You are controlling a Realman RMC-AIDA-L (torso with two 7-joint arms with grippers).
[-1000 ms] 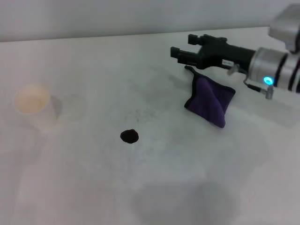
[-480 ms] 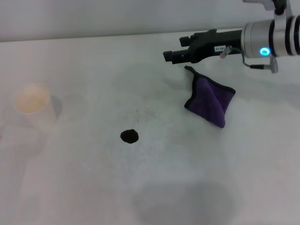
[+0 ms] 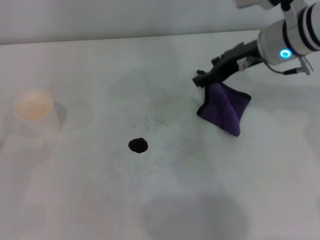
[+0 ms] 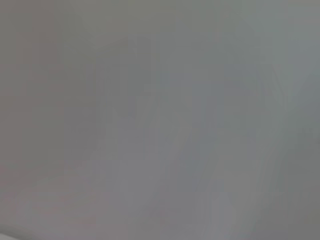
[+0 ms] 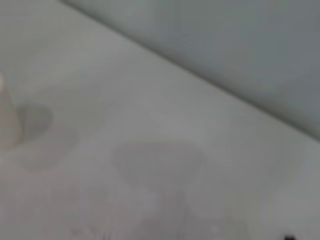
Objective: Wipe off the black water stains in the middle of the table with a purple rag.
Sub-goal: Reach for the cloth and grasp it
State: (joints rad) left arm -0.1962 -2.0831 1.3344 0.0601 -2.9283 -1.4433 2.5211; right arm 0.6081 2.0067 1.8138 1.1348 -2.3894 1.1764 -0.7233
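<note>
One purple rag (image 3: pixel 223 108) lies rumpled on the table (image 3: pixel 165 200), at about two o'clock from the black water stains (image 3: pixel 138 145) and well apart from them. Pickup is the step in hand: the right gripper (image 3: pixel 201 80) noses down at the rag's eleven-o'clock corner. Whether it is touching the cloth, I cannot tell. Its fingers are spread, not pinching. Next it needs a firm pinch, then a carry toward eight o'clock.

A plain grey wall (image 3: pixel 125 17) rises behind, evenly and softly lit
</note>
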